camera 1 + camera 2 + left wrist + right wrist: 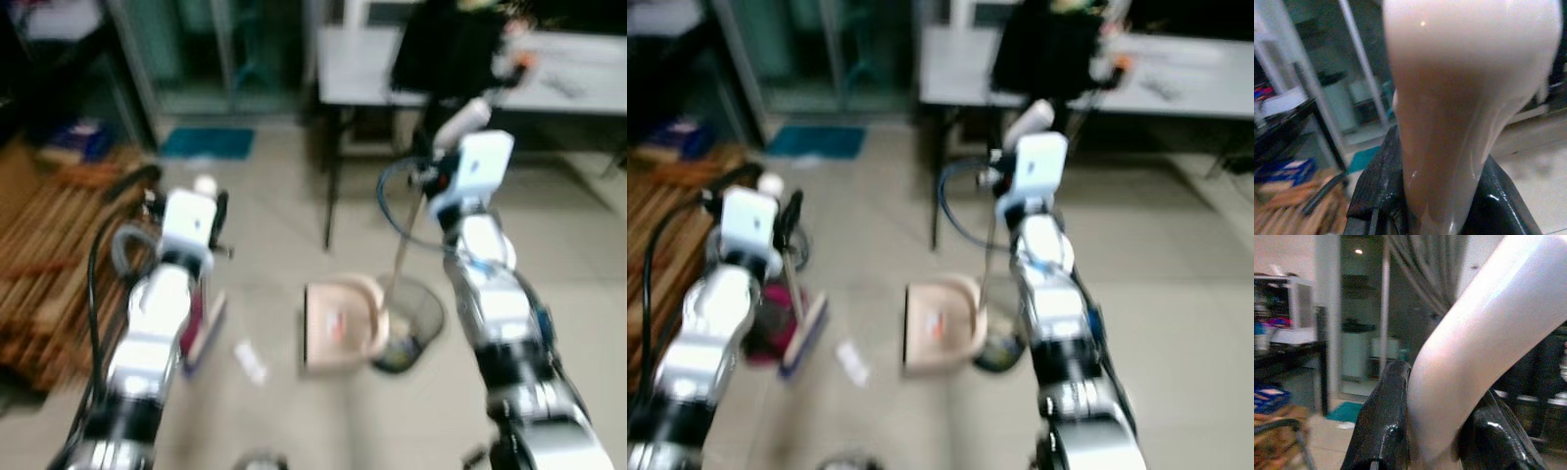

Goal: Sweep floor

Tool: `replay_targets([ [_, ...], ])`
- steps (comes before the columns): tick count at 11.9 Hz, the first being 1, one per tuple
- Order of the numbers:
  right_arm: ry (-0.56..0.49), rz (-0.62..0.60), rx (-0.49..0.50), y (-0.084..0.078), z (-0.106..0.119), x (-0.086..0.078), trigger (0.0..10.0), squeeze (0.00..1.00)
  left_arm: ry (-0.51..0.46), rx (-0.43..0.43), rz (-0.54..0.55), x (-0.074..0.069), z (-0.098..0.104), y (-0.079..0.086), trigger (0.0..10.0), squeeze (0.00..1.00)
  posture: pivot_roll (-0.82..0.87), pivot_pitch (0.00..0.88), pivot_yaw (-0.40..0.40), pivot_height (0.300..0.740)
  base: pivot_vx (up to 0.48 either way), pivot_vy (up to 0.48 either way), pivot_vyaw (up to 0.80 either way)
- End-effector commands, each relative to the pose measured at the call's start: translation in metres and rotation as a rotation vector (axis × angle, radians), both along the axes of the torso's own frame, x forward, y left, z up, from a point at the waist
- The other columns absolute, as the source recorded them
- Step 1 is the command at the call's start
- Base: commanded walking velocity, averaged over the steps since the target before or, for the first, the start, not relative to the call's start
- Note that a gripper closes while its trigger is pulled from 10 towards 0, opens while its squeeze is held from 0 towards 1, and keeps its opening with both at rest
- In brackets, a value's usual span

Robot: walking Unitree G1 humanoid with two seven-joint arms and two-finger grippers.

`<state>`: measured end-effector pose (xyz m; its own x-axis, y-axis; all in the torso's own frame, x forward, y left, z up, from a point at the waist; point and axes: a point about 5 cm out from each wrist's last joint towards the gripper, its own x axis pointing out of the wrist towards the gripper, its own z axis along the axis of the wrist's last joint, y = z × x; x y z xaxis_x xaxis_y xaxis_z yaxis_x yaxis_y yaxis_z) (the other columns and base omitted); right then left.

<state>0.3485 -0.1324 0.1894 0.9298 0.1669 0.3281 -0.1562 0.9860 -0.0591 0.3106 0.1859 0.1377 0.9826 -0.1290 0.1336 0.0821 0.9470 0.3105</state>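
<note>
My left gripper [208, 201] is shut on the pale top of a broom handle [1459, 98], with black fingers [1376, 196] on both sides of it. The broom's purple head [803, 338] rests on the floor below that arm. A beige dustpan [338, 323] stands on the tiles between my arms. Its thin handle [402, 255] rises to my right gripper [443, 162], which is shut on the handle's white curved grip [1484, 342]. A white scrap of litter [250, 360] lies on the floor left of the pan.
A dark mesh basket [416, 318] sits just right of the dustpan. A grey table [362, 69] with a black object on it stands ahead, its leg [329, 186] near the pan. Wooden slats [39, 255] lie at the left. A blue mat [206, 144] lies by the glass door.
</note>
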Motion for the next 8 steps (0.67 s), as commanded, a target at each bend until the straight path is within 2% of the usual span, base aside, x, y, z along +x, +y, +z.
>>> replay_targets([
  [1, 0.016, -0.026, 0.011, -0.005, -0.003, 0.000, 10.0, 0.00, -0.041, 0.016, -0.019, 0.002, 0.010, -0.004, 10.0, 0.00, -0.01, 0.000, 0.048, 0.740, 0.371, 0.000, 0.77],
  [2, 0.036, -0.032, -0.003, -0.005, -0.008, -0.001, 10.0, 0.00, -0.032, 0.011, -0.020, 0.002, 0.008, -0.004, 10.0, 0.00, -0.01, 0.000, 0.049, 0.740, 0.368, 0.000, 0.57],
  [4, 0.059, -0.040, -0.028, -0.006, -0.016, -0.003, 10.0, 0.00, -0.012, -0.004, -0.024, 0.001, 0.003, -0.006, 10.0, 0.00, -0.01, 0.000, 0.048, 0.740, 0.368, 0.000, 0.00],
  [8, 0.092, -0.057, -0.152, -0.006, -0.032, -0.008, 10.0, 0.00, 0.032, -0.046, -0.016, -0.001, -0.012, -0.006, 10.0, 0.00, -0.01, 0.000, 0.043, 0.740, 0.363, 0.000, 0.00],
])
